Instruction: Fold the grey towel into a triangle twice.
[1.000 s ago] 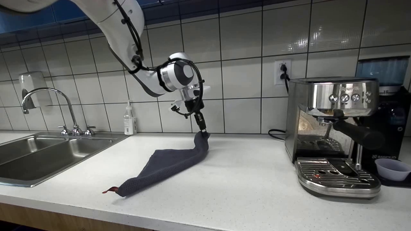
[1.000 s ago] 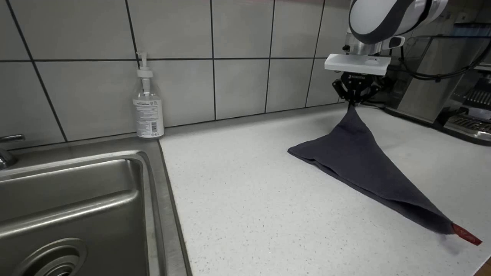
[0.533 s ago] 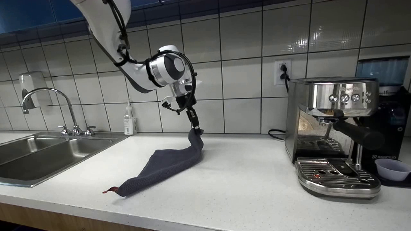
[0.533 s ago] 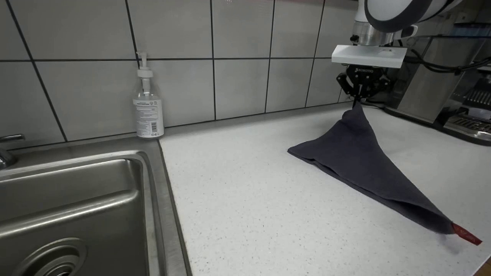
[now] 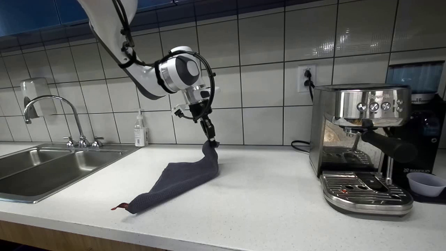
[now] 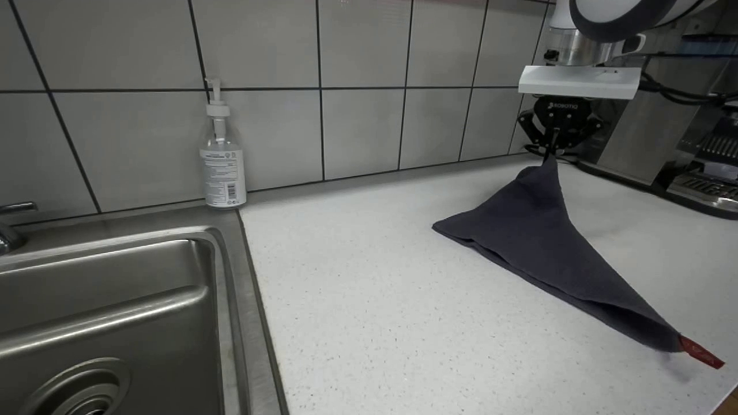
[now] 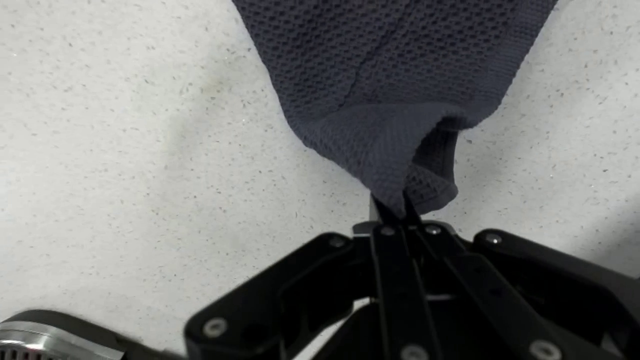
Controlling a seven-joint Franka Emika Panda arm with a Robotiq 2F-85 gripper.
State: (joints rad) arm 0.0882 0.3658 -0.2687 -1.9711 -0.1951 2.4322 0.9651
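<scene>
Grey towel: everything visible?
The grey towel looks like soft, textured charcoal cloth, with a red tag at one tip. Most lies on the counter in a rough folded triangle, layers parting along one edge. The gripper pinches it at another corner, raised off the counter; a flap pokes out beside the grip.

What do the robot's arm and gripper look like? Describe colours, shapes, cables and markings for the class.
The arm is white and rounded, with dark grey joint panels, a silver collar and strapped-on black cables. A white bar sits above the black gripper, which has angular linkages, silver screws and pale ROBOTIQ lettering.
</scene>
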